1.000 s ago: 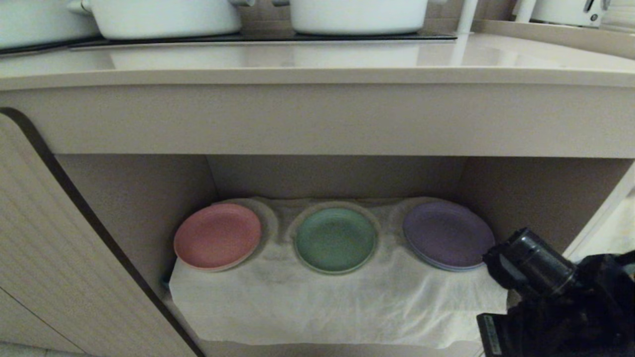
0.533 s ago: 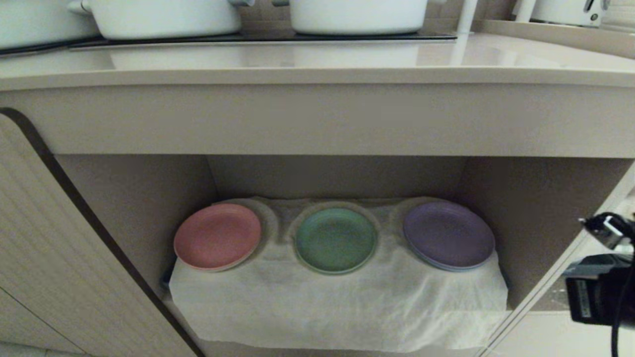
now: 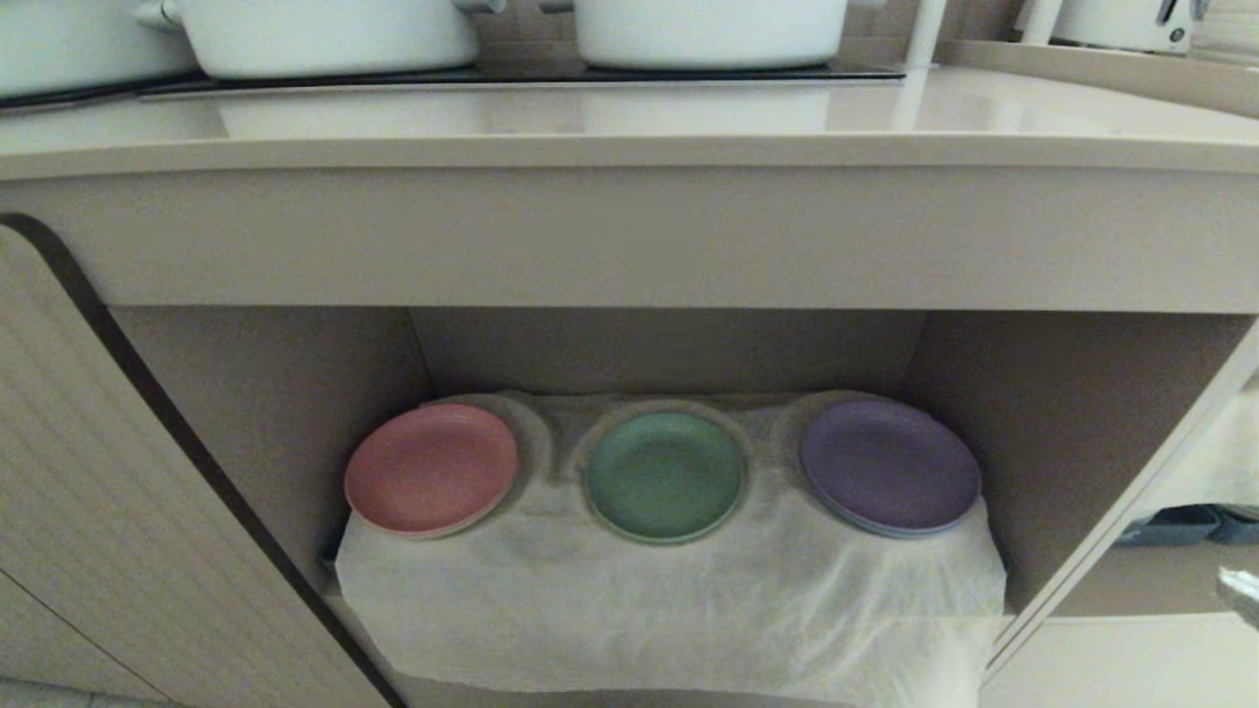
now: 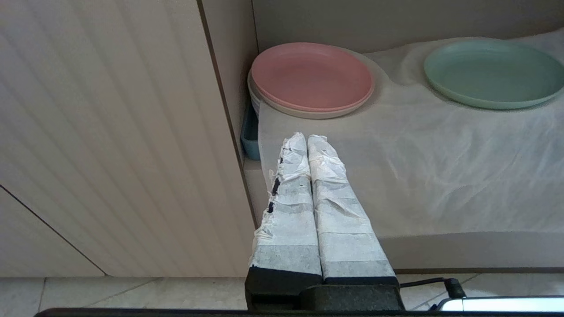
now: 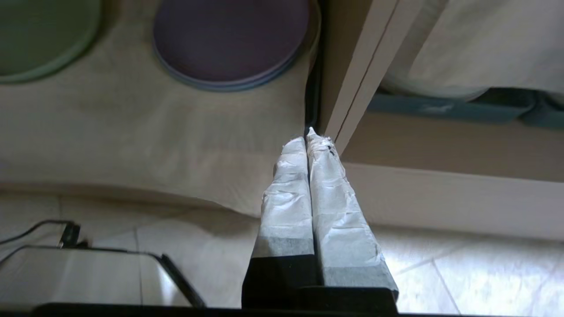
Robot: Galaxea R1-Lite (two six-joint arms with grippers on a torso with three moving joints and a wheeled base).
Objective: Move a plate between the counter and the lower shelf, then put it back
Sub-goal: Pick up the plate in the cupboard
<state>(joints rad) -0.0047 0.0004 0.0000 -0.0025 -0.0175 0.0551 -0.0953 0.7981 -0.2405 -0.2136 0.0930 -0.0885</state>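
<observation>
The pots (image 3: 325,34) on the counter (image 3: 629,147) are cut off by the head view's top edge, so their lids and upper walls go unseen. The white cloth (image 3: 669,610) covers the base of the lower shelf (image 3: 1043,413), hiding what makes the bumps under it. Beneath the pink plate (image 4: 312,75) and the purple plate (image 5: 229,37) further rims show, too thin to count. In the right wrist view the green plate (image 5: 39,39) is cropped at the corner. A blurred pale patch (image 3: 1241,590) at the head view's right edge cannot be identified.
</observation>
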